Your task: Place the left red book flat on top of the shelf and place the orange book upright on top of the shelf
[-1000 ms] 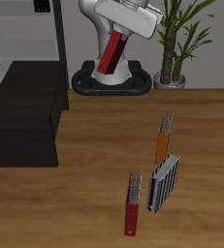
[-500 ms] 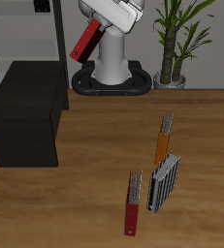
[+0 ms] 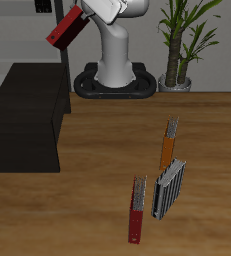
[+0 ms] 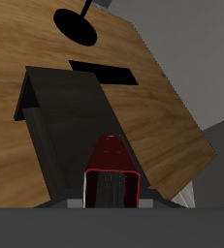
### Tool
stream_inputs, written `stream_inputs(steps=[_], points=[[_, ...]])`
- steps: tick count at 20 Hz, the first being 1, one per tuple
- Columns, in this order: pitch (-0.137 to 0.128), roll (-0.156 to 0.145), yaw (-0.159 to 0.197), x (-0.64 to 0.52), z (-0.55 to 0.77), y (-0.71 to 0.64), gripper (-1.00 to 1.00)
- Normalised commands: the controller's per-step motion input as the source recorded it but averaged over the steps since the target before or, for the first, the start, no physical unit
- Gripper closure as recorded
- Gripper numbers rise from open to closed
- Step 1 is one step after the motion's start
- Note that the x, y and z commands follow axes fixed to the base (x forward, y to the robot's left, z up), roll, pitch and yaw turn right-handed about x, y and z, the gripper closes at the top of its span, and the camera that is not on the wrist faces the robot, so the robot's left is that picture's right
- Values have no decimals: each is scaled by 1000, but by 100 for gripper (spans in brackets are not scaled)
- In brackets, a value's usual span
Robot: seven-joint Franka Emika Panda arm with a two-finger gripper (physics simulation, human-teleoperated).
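My gripper (image 3: 80, 14) is shut on the left red book (image 3: 65, 27), a crimson hardcover, and holds it tilted high above the black shelf (image 3: 27, 115). In the wrist view the book (image 4: 112, 176) sticks out between the jaws of the gripper (image 4: 112, 198), with the shelf's flat top (image 4: 70, 121) far below it. The orange book (image 3: 168, 148) stands upright on the wooden table on the right, well away from the gripper.
A grey striped book (image 3: 168, 188) and a slim, longer red book (image 3: 136, 212) stand near the orange book, closer to the table's front edge. A potted plant (image 3: 182, 40) and pale open-frame shelving (image 3: 37, 35) stand at the back beside my base (image 3: 115, 84).
My gripper has swung the red book from in front of my base upward and sideways until it is high over the black shelf. The books on the table have not moved.
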Motion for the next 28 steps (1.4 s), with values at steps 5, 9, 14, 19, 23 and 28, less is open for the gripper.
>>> stream_inputs(steps=[5, 9, 14, 19, 23, 28], points=[[-21, -52, 12, -122, 56, -253, 100], [-37, -81, 31, -59, 60, -338, 100], [-3, -91, -1, -12, -99, -453, 100], [42, -29, 4, 71, -221, -183, 100], [22, -9, 11, 28, -162, -57, 100], [178, 106, 1, 358, -653, -4, 100]])
